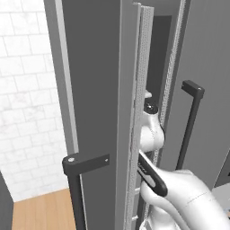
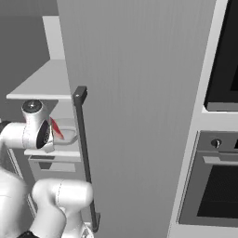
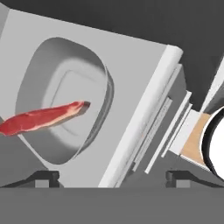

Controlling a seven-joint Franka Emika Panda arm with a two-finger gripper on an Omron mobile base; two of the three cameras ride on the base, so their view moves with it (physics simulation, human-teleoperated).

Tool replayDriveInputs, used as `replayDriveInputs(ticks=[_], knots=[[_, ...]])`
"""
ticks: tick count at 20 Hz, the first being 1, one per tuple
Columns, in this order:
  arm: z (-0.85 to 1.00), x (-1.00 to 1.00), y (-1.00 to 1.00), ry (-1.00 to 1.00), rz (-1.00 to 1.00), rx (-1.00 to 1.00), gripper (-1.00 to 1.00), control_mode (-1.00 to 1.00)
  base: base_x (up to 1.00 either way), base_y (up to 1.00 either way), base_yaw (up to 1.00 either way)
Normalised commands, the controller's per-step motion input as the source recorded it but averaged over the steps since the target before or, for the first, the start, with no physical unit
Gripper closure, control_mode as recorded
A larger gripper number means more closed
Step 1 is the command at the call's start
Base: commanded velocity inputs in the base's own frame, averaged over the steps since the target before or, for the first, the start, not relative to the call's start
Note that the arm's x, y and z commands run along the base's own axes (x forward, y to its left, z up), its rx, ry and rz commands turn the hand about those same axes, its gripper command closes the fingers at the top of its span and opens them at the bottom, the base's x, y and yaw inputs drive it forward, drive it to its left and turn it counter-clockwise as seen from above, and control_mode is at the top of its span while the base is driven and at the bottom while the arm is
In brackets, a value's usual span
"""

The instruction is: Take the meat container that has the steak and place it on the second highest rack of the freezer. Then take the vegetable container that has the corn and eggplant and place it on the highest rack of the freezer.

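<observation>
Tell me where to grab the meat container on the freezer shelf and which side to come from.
Grip the meat container by its thin upright rim on the edge facing the shelf's open front, coming in from the freezer opening. The tray is shallow and wide, so the rim is the likeliest part two fingers could span. Avoid the side where the steak overhangs the rim. The end effector sits in front of the shelf, apart from the tray.

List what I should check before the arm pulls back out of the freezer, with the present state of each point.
1. Tray rests on a rack: ok.
2. Pincer open, nothing held between its tips: ok.
3. Steak fully inside the tray: not ok, one end reaches past the rim.
4. This rack is the second highest: cannot tell.
5. Door stands open for the way out: ok.
</observation>
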Motion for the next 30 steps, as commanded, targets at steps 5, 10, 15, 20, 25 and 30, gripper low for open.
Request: replayDriveInputs(ticks=[5,10,15,20,25,30], knots=[[1.00,-0.94,-0.17,0.00,0.11,0.00,-1.00,-1.00,0.00,0.00,0.00],[1.00,-0.40,-0.16,0.13,0.17,0.00,-1.00,-1.00,0.00,0.00,0.00],[1.00,-0.34,-0.03,0.20,0.21,-0.17,-1.00,-1.00,0.00,0.00,0.00],[0.30,-0.38,-0.20,0.12,0.27,-0.49,-1.00,-1.00,0.00,0.00,0.00],[-0.18,-0.30,-0.46,0.11,0.26,-0.34,-1.00,-1.00,0.00,0.00,0.00],[-0.35,-0.54,-0.42,0.00,0.08,-0.12,-1.00,-1.00,0.00,0.00,0.00]])
